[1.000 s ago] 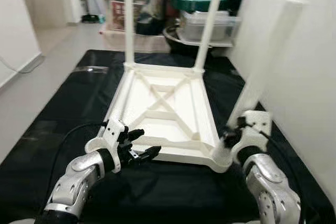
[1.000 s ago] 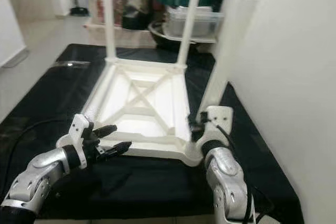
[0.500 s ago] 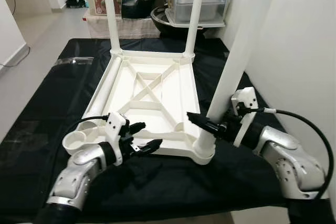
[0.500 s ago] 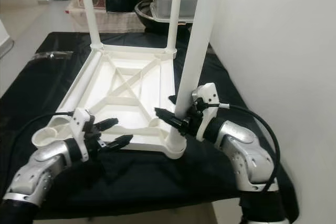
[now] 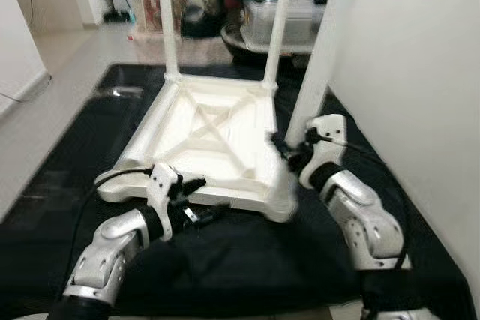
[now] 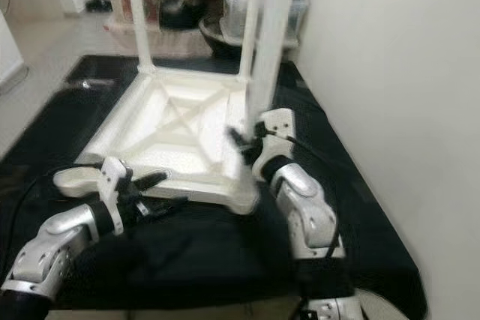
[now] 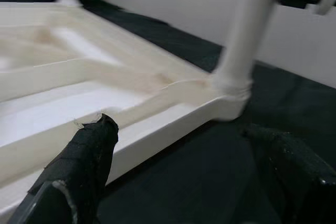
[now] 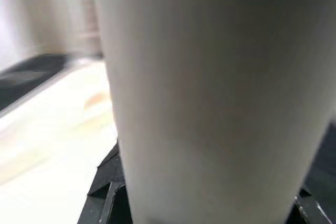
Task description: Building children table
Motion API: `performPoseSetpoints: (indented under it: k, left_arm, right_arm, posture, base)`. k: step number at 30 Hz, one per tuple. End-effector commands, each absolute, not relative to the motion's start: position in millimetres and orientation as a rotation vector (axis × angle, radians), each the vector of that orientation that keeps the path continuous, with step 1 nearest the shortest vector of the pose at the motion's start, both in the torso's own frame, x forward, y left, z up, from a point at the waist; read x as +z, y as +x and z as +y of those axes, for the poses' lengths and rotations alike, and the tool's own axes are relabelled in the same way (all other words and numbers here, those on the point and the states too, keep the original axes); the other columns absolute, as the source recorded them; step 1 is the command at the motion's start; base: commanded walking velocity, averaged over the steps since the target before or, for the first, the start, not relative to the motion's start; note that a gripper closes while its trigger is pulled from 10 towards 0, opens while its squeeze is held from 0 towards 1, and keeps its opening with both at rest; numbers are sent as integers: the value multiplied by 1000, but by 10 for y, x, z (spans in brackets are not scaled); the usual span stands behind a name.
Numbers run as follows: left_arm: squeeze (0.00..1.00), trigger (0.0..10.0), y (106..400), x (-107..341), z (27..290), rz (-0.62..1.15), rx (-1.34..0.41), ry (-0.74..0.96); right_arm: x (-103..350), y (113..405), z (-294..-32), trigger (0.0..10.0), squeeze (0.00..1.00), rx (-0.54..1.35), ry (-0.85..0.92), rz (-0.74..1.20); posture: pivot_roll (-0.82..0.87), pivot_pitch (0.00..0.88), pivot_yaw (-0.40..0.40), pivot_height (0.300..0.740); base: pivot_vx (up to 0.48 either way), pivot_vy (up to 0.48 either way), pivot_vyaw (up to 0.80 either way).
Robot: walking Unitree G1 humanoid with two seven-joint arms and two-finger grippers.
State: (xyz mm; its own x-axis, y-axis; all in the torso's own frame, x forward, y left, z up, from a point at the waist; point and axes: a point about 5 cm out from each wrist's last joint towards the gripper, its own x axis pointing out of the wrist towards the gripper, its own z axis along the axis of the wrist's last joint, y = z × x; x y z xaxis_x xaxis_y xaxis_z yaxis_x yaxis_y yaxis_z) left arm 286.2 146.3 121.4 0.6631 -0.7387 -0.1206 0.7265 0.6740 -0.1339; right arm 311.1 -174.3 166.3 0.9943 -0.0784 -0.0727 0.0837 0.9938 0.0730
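A black mat [image 5: 67, 162] is covering a table beside a white wall. Lying directly on the mat is an upturned white tabletop [image 5: 210, 136], its ribbed underside facing up. Plastic storage boxes [image 5: 277, 24] are sitting on the floor beyond the mat's far edge.

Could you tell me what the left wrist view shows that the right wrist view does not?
The left wrist view shows the left claw open, its black fingers spread before the near edge of the upturned white tabletop, above the black mat, with the near right leg standing in its corner socket. The right wrist view instead presses close against that leg, with the right claw around its base. Both share the leg and the white tabletop.
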Motion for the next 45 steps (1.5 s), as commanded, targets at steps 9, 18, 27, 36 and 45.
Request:
performPoseSetpoints:
  k: [9, 18, 27, 36, 45]
  left_arm:
    - [0, 10000, 2885, 1182, 1370, 181, -852, -84]
    - [0, 10000, 2831, 1171, 1333, 170, -849, -95]
    - [0, 10000, 2719, 1396, 1454, 30, -610, -98]
    - [0, 10000, 2207, 1456, 1521, -47, -246, -115]
    - [0, 10000, 2099, 1320, 1679, 25, -161, -98]
  right_arm:
    - [1748, 2799, -1283, 10000, 1000, 348, 148, 58]
    - [1954, 2735, -1343, 10000, 0, 979, 111, -23]
    - [1714, 2958, -1357, 0, 0, 871, 58, 102]
    - [1487, 2933, -1924, 0, 0, -150, 95, 214]
    - [1616, 2660, -1476, 10000, 0, 100, 27, 168]
  posture:
    - [70, 0, -65, 740]
    - [88, 0, -84, 740]
    - [114, 0, -72, 740]
    - [135, 0, -73, 740]
    - [128, 0, -67, 740]
  base:
    - [0, 0, 0]
    - [0, 0, 0]
    - [0, 0, 0]
    - [0, 0, 0]
    - [0, 0, 0]
